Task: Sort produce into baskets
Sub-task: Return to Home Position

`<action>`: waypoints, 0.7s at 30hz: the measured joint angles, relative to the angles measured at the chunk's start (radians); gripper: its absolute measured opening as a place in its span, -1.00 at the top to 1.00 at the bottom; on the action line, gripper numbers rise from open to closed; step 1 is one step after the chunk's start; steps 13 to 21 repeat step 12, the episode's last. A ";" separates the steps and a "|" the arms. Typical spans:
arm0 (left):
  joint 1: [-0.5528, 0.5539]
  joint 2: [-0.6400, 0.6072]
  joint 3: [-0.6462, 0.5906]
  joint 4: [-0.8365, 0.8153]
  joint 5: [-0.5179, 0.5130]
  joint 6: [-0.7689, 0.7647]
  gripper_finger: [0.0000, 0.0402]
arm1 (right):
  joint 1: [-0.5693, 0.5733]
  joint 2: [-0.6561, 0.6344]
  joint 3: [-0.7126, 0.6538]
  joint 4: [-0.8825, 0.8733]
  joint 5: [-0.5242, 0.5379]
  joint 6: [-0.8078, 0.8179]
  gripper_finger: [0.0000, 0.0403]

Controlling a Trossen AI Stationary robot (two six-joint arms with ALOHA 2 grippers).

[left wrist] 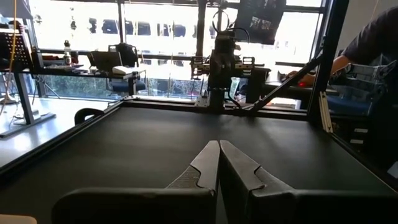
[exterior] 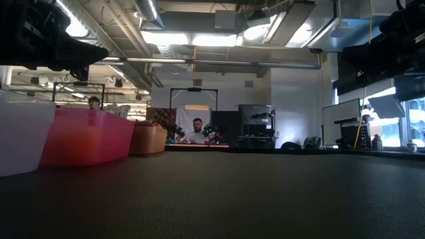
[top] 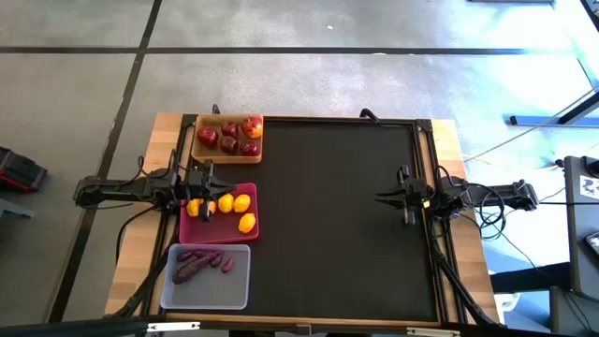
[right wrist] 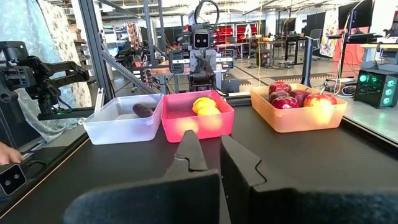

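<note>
Pink tray [top: 213,231] holds the lemons [top: 242,202]. The tan tray [top: 199,152] just beside it holds the apples [top: 229,137], and the clear tray [top: 213,288] on its other side holds the purple roots [top: 193,268]. Left gripper [left wrist: 218,146] hovers over the pink tray's outer edge — fingers pressed together, empty. Right gripper [right wrist: 205,138] hangs well apart from the pink tray, across the mat [top: 328,215] — fingers slightly parted, holding nothing.
</note>
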 joint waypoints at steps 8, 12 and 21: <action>0.000 0.000 0.000 0.000 0.000 0.003 0.97 | 0.000 0.000 0.000 0.000 0.000 0.000 0.99; 0.000 0.000 0.000 0.000 0.000 0.001 0.97 | 0.000 0.000 0.000 0.001 0.000 0.000 0.99; 0.000 0.000 0.000 0.000 0.000 0.001 0.97 | 0.000 0.000 0.000 0.001 0.000 0.000 0.99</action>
